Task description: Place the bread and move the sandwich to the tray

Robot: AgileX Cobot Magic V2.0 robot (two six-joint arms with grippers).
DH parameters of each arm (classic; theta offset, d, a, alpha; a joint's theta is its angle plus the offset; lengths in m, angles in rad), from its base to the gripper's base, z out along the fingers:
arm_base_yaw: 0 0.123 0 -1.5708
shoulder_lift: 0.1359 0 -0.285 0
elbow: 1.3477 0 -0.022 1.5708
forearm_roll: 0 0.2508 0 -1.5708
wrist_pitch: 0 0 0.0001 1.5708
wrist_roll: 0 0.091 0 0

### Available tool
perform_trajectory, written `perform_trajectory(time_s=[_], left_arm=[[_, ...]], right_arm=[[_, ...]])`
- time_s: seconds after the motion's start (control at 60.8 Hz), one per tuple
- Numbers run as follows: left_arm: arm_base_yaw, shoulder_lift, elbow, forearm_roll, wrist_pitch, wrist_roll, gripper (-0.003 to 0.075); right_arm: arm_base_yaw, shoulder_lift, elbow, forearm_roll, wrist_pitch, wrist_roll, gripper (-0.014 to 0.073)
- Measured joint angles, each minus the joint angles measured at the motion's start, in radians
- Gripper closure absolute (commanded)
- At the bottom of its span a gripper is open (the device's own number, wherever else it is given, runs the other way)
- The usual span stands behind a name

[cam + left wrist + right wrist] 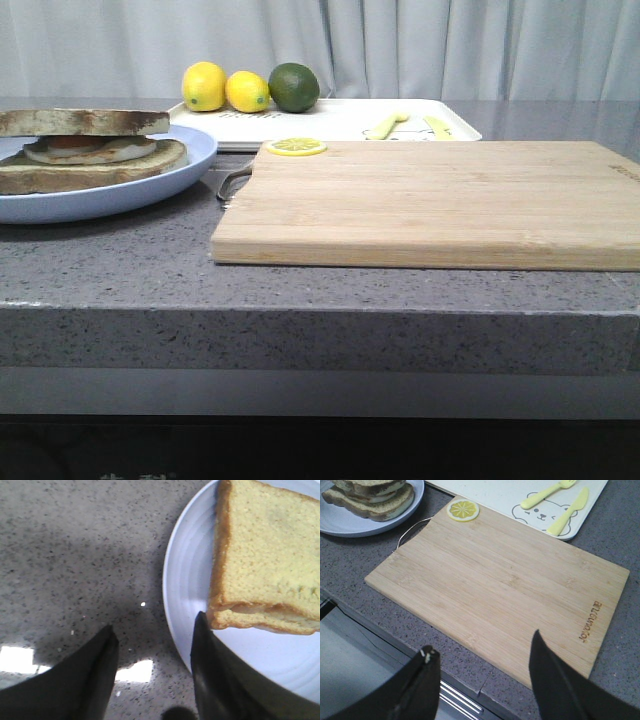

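The sandwich point(90, 158) lies on the round light blue plate point(150, 185) at the left of the counter, its white egg point(95, 148) showing between slices. The plain bread slice point(85, 122) rests on top of it, pale face up in the left wrist view point(270, 550). My left gripper point(155, 621) is open and empty, low over the counter beside the plate's rim point(185, 580), one finger over the rim close to the bread's corner. My right gripper point(482, 642) is open and empty above the counter's front edge. The white tray point(340, 120) stands at the back.
A wooden cutting board point(430, 200) fills the middle and right, with a lemon slice point(295, 147) on its far left corner. Two lemons point(204, 86) and a lime point(294, 87) sit on the tray's left end. A yellow toy fork point(547, 494) and knife point(568, 511) lie on its right.
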Motion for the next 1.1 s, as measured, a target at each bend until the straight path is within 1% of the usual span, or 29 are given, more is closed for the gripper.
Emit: perform_trajectory(time_s=[0.099, 0.346, 0.543, 0.741, 0.905, 0.938, 1.02, 1.103], left_arm=[[0.000, 0.031, 0.000, -0.046, -0.004, 0.018, 0.0426], [0.000, 0.113, 0.000, -0.070, -0.016, 0.030, 0.0426], [0.000, 0.170, -0.002, -0.145, -0.023, 0.073, 0.0426], [-0.002, 0.224, -0.002, -0.171, -0.028, 0.082, 0.0426], [-0.004, 0.258, -0.007, -0.230, -0.034, 0.124, 0.0428], [-0.004, 0.260, -0.007, -0.244, -0.034, 0.135, 0.0437], [-0.004, 0.269, -0.007, -0.277, -0.036, 0.159, 0.0486], [-0.005, 0.271, -0.007, -0.289, -0.036, 0.171, 0.0574]], right_arm=[[0.000, 0.000, 0.000, 0.000, 0.000, 0.000, 0.0172], [0.000, 0.000, 0.000, 0.000, 0.000, 0.000, 0.0172], [0.000, 0.000, 0.000, 0.000, 0.000, 0.000, 0.0172], [0.000, 0.000, 0.000, 0.000, 0.002, 0.000, 0.0172], [0.000, 0.000, 0.000, 0.000, 0.002, 0.000, 0.0172], [0.000, 0.000, 0.000, 0.000, 0.002, 0.000, 0.0172], [0.000, 0.000, 0.000, 0.000, 0.002, 0.000, 0.0172], [0.000, 0.000, 0.000, 0.000, 0.002, 0.000, 0.0172]])
